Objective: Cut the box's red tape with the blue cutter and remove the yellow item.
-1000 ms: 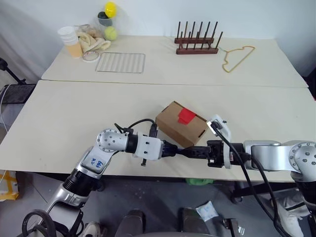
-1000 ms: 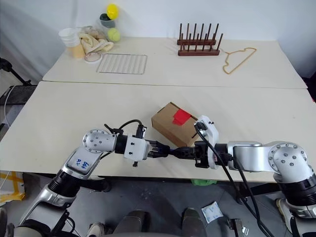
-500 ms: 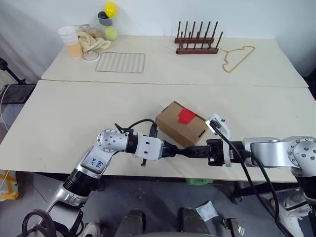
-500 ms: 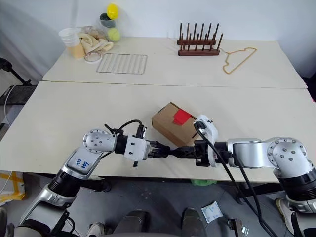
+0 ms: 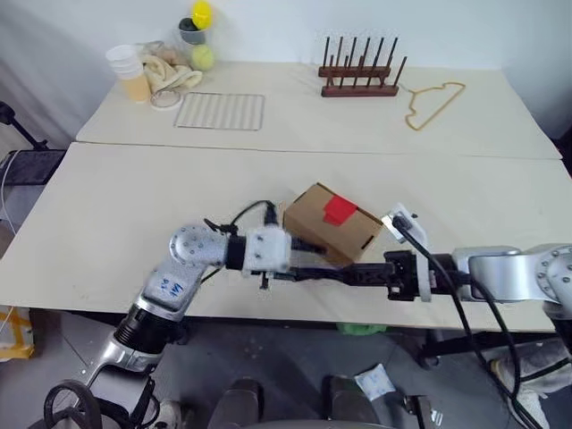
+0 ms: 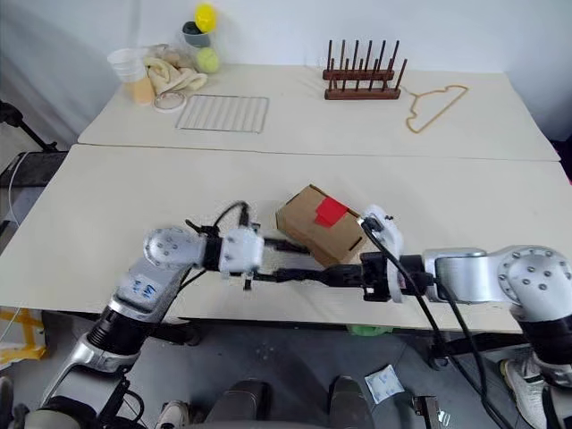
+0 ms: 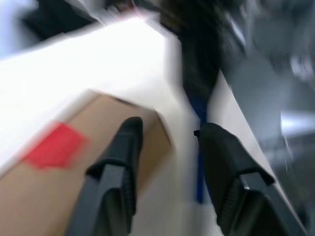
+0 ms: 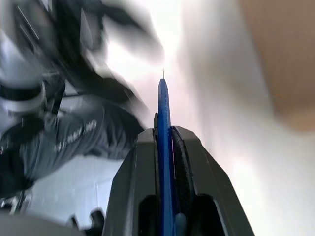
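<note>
The brown box [image 5: 329,232] lies on the near table with the red tape [image 5: 340,210] across its top seam. My right gripper [image 5: 357,274] is shut on the blue cutter [image 8: 164,113], which points level to the left along the table's front edge, just in front of the box. My left gripper [image 7: 167,132] is open beside the box's near left corner, a little above the cutter's tip. Its fingers [image 7: 120,162] frame the box's corner and the cutter [image 7: 199,157], touching neither. The yellow item is hidden.
On the far table stand a wooden peg rack [image 5: 357,76], a thin yellow hanger [image 5: 433,100], a wire grid [image 5: 219,112], and cups, cloth and balls [image 5: 161,67] at the back left. The table's front edge [image 5: 268,313] runs just below both grippers.
My left gripper has let go at the cutter's end, opened and risen toward the box's corner. The right gripper keeps the cutter, about where it was.
</note>
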{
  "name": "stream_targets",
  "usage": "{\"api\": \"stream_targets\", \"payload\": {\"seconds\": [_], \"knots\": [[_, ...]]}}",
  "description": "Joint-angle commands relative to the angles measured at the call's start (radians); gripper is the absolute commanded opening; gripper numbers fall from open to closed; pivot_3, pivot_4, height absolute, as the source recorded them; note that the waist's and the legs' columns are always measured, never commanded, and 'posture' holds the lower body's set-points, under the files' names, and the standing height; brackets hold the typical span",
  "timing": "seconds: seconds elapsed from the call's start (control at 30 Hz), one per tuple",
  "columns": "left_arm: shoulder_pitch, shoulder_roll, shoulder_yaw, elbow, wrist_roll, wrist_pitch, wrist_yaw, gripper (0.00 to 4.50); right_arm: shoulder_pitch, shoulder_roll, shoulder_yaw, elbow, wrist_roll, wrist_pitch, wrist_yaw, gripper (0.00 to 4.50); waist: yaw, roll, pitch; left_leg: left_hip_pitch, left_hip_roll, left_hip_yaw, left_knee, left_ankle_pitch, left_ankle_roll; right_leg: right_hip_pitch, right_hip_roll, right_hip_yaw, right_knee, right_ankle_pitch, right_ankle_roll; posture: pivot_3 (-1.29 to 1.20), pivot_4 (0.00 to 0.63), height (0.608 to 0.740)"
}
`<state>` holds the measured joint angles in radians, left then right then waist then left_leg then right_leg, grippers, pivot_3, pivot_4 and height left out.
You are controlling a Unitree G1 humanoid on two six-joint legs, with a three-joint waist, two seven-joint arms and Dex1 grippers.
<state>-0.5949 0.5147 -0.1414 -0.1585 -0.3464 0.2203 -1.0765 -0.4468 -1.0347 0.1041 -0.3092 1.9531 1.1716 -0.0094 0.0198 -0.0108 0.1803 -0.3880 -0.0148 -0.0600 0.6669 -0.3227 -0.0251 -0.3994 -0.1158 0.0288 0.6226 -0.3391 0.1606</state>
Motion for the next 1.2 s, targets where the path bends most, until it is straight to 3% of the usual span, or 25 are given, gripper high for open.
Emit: {"api": "stream_targets", "payload": {"seconds": [0.03, 0.17, 0.3, 0.43, 0.67, 0.77, 0.9, 1.2], "knots": [[-0.052, 0.078, 0.129, 0.001, -0.159, 0.19, -0.019, 1.95, 0.036, -0.054, -0.101, -0.059, 0.019, -0.016, 0.085, 0.1, 0.0, 0.0, 0.0, 0.0, 0.0, 0.0, 0.0, 0.0, 0.0, 0.0, 0.0, 0.0, 0.0, 0.0, 0.0, 0.0, 0.15, 0.74], [-0.044, 0.178, 0.156, 0.048, -0.182, 0.267, -0.078, 1.95, 0.12, -0.093, -0.209, -0.091, 0.019, -0.047, 0.149, 0.1, -0.003, 0.0, 0.0, 0.0, -0.004, 0.0, 0.0, 0.0, 0.0, 0.0, 0.001, 0.0, 0.003, 0.0, 0.0, 0.0, 0.15, 0.74], [0.007, 0.21, 0.165, 0.114, -0.147, 0.23, -0.092, 1.1, 0.249, -0.123, -0.392, -0.133, 0.005, -0.066, 0.2, 0.1, 0.002, 0.0, 0.0, 0.0, -0.005, 0.0, -0.001, 0.0, 0.0, 0.0, 0.0, 0.0, 0.003, 0.0, 0.0, 0.0, 0.15, 0.74], [0.041, 0.178, 0.142, 0.192, -0.087, 0.165, -0.055, 0.02, 0.363, -0.106, -0.668, -0.096, -0.186, -0.085, 0.324, 0.1, 0.009, 0.0, 0.0, 0.0, -0.006, 0.0, 0.0, 0.0, 0.001, 0.001, 0.0, -0.001, 0.002, 0.0, 0.001, 0.0, 0.15, 0.74], [-0.036, 0.043, 0.054, 0.227, -0.028, 0.162, 0.013, 0.0, 0.462, -0.166, -0.797, -0.011, -0.585, -0.131, 0.519, 0.1, 0.006, -0.001, 0.001, 0.0, -0.007, 0.001, 0.0, 0.001, 0.002, 0.003, 0.0, 0.001, 0.002, 0.002, 0.003, 0.0, 0.15, 0.74], [-0.162, -0.068, 0.038, 0.306, -0.017, 0.186, 0.088, 0.0, 0.431, -0.212, -0.783, 0.014, -0.698, -0.154, 0.594, 0.1, 0.006, -0.001, 0.001, 0.0, -0.008, 0.004, 0.001, 0.001, 0.003, 0.003, 0.001, 0.001, 0.003, 0.002, 0.004, 0.0, 0.15, 0.74], [-0.28, -0.118, -0.041, 0.432, 0.102, 0.177, 0.139, 0.0, 0.222, -0.263, -0.659, 0.039, -0.642, -0.091, 0.541, 0.1, -0.008, -0.001, 0.001, 0.001, -0.008, 0.01, 0.0, 0.002, 0.003, 0.001, 0.001, 0.003, 0.004, 0.003, 0.004, 0.0, 0.15, 0.74], [-0.304, -0.179, -0.082, 0.486, 0.153, 0.216, 0.155, 0.0, -0.203, -0.186, -0.344, 0.043, -0.656, 0.018, 0.435, 0.1, -0.019, -0.003, 0.002, -0.006, -0.008, 0.006, 0.001, 0.002, 0.002, -0.009, -0.001, 0.005, 0.006, 0.003, 0.004, 0.0, 0.15, 0.74]]}}
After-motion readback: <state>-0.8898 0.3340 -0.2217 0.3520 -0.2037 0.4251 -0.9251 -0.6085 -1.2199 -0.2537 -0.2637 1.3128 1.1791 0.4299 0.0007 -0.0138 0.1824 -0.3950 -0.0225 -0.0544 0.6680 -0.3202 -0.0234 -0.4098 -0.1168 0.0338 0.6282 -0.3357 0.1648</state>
